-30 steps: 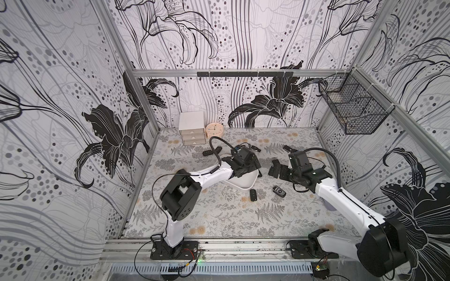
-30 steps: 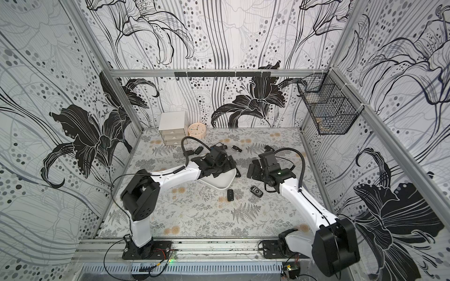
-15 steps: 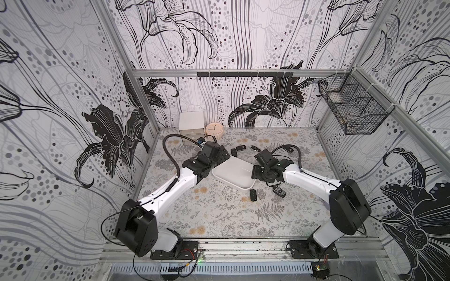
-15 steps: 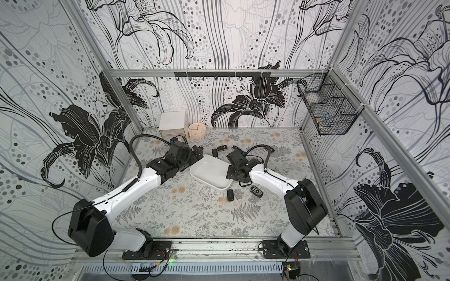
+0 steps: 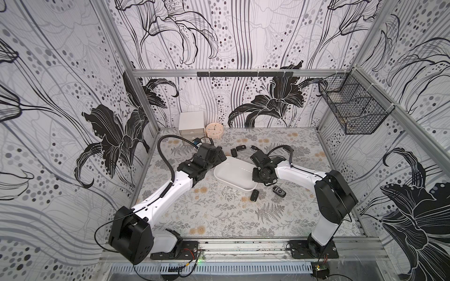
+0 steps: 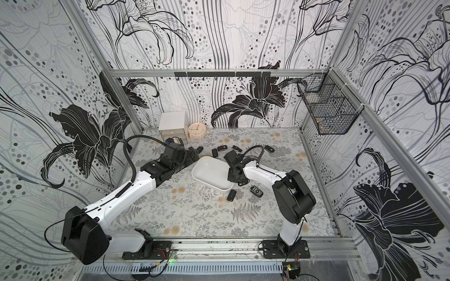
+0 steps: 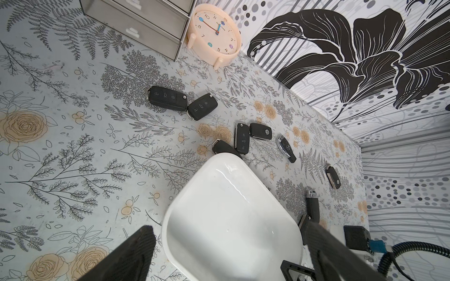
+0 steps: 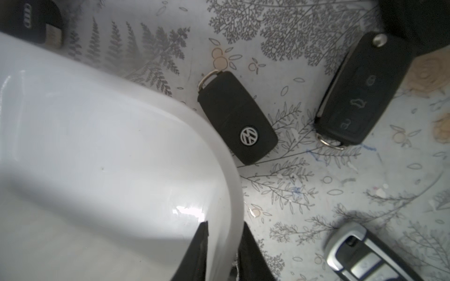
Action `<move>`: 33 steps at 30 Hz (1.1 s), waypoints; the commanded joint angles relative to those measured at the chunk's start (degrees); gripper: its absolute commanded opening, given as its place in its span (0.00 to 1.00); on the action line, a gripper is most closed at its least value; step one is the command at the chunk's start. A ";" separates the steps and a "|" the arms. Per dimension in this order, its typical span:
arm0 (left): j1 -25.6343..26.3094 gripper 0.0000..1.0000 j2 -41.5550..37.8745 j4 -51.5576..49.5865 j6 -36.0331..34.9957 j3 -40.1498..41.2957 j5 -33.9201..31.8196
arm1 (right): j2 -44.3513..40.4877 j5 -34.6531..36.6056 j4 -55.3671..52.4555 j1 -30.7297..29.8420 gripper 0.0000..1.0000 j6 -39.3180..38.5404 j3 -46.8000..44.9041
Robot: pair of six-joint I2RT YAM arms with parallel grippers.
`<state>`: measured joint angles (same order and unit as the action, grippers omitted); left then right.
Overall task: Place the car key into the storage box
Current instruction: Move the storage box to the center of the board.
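Note:
The storage box point(image 5: 233, 171) point(image 6: 209, 172), a shallow white tray, lies empty mid-table. My right gripper point(image 5: 255, 174) point(image 8: 225, 225) is shut on its near-right rim, one finger inside the wall and one outside. My left gripper point(image 5: 220, 155) point(image 7: 226, 227) is open at the box's left end, holding nothing. Several black car keys lie loose on the mat. A VW fob point(image 8: 237, 119) touches the box's rim, with a three-button fob point(image 8: 360, 92) and a silver-edged fob point(image 8: 365, 255) point(image 5: 278, 189) nearby. More keys point(image 7: 168, 98) lie behind the box point(image 7: 231, 219).
A white three-drawer cabinet point(image 5: 191, 122) and a peach clock point(image 5: 214, 129) stand at the back wall. A black wire basket point(image 5: 353, 107) hangs on the right wall. Another fob point(image 5: 254, 195) lies just in front of the box.
My right gripper has come to the box's right edge and closed on its rim. My left gripper has drawn back from over the box to its left end, opening fully.

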<state>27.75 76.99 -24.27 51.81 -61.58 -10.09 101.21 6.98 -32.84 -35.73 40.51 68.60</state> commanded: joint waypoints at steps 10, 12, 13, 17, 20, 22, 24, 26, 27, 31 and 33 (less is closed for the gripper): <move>-0.23 1.00 0.34 -0.83 -1.06 -0.62 0.34 | -1.97 -5.70 -3.64 10.50 0.20 -23.26 -2.17; -0.19 1.00 0.44 -0.92 -1.13 -0.79 0.42 | -1.15 -7.12 -3.42 10.48 0.13 -24.21 -1.36; -0.22 1.00 0.45 -1.08 -1.10 -0.87 0.50 | -0.86 -8.23 -2.72 10.48 0.12 -24.02 -1.30; -0.19 1.00 0.11 -1.63 -1.27 -1.04 0.25 | -0.27 -10.85 -1.57 10.05 0.12 -21.63 -0.13; -0.16 1.00 -0.50 -1.70 -1.25 -0.51 0.07 | 0.35 -11.11 -1.52 8.84 0.12 -19.04 1.43; -0.15 1.00 -0.89 -1.95 -1.27 -0.19 -0.11 | 1.11 -10.49 -1.97 7.38 0.10 -16.25 2.94; -0.20 1.00 -1.28 -2.01 -1.12 0.22 -0.27 | 2.36 -9.56 -3.09 6.11 0.09 -13.15 4.83; -0.18 1.00 -1.54 -1.92 -1.09 0.54 -0.33 | 3.41 -9.58 -3.16 4.72 0.09 -10.39 6.13; -0.24 1.00 -1.65 -1.96 -1.04 0.71 -0.37 | 3.87 -9.47 -2.87 3.85 0.09 -9.08 6.68; -0.22 1.00 -2.06 -2.45 -1.20 0.82 -0.95 | 5.78 -7.59 -2.94 1.31 0.09 -4.42 8.73; -0.19 0.99 -2.38 -2.98 -1.10 0.85 -2.02 | 6.55 -7.29 -2.97 0.48 0.09 -2.80 9.33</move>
<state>27.75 76.25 -27.05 51.62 -61.32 -10.20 106.43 -1.63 -34.52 -34.39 32.71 76.27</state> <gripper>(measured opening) 0.994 0.090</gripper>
